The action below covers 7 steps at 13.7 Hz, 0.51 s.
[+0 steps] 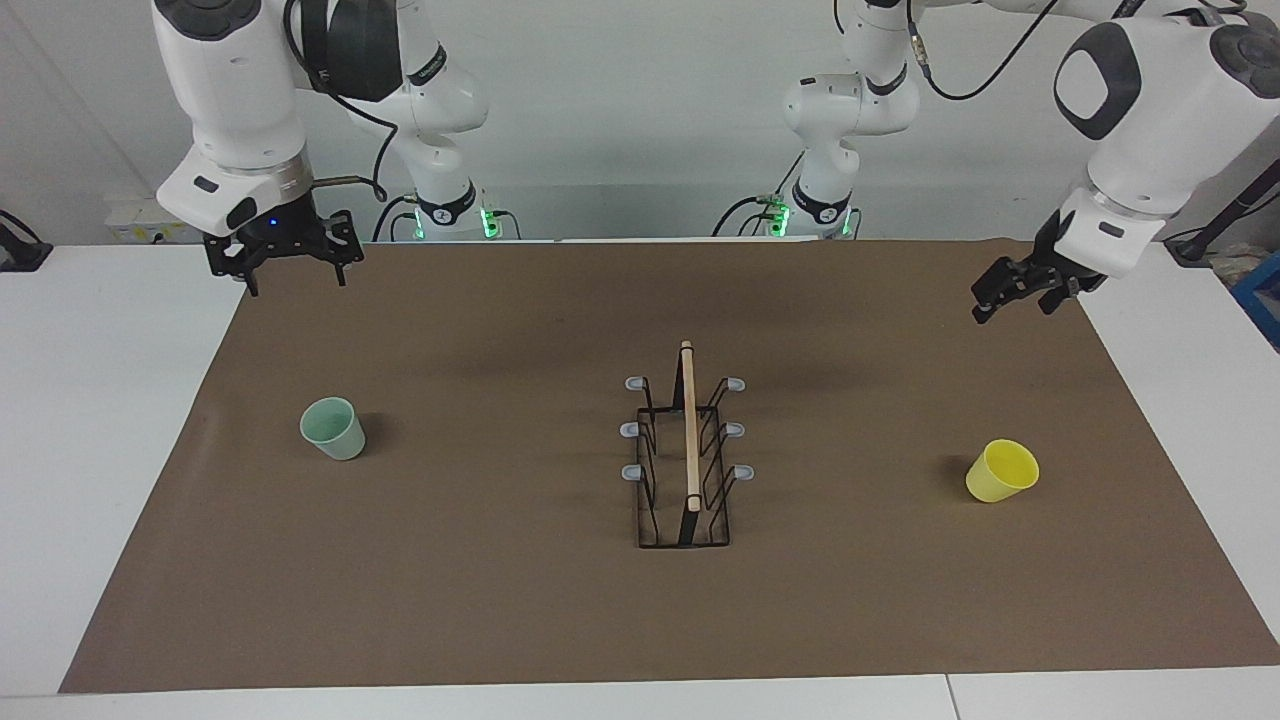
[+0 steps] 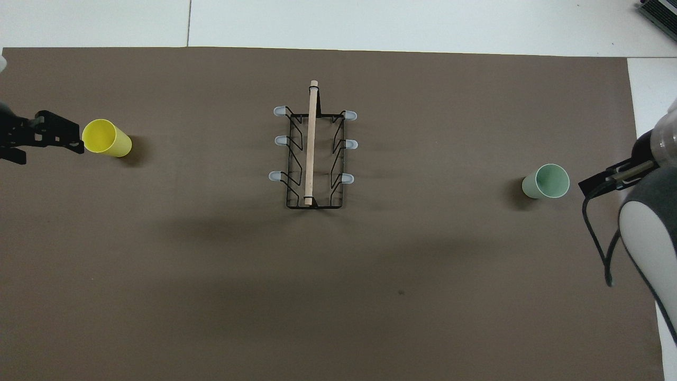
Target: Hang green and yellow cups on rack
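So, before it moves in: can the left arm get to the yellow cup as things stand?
Probably yes. The left gripper is open and empty, and the yellow cup stands alone on the mat at that arm's end, apart from the rack.

Two cups – one green cup (image 1: 333, 428), one yellow cup (image 1: 1001, 471) – one rack (image 1: 685, 460), two arms.

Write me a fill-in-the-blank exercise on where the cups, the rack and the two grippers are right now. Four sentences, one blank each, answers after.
1. The green cup stands toward the ____ arm's end of the table.
2. The rack carries ____ cups on its prongs.
3. Both the left gripper and the right gripper have their fingers ____.
4. The cup that stands nearer to the left gripper is the ____ one.

Missing words: right; no; open; yellow
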Available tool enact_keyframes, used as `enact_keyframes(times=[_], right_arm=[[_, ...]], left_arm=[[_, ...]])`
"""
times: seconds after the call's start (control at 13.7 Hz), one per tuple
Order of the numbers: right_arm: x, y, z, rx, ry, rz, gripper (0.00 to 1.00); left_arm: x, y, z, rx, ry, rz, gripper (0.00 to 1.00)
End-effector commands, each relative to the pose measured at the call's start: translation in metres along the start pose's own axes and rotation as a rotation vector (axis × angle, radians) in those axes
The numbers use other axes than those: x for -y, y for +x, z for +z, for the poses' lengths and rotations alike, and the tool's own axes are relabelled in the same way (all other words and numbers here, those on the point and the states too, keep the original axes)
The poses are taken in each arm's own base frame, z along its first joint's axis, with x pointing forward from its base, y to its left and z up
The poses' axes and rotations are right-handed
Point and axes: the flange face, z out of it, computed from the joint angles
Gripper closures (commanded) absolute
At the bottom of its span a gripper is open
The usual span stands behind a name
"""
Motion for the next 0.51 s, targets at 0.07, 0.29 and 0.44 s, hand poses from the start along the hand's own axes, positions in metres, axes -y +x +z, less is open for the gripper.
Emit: enact_keyframes(times=[0.07,0.29,0.44], right_arm=[[0.01,-0.004,-0.008,0.043,-0.106,-0.239,0.0],[0.009,-0.007,-0.001,0.074,-0.145,-0.483,0.0],[0.006,-0.008,0.009,0.112,-0.149,-0.669,0.0]], left_arm=[[0.017,0.04,0.015,0.047,-0.071,-0.323,0.0],[0.036,0.07,0.047,0.077,-0.122,-0.556,0.01],[0.041,0.094,0.075,0.104,-0.107,-0.677,0.01]])
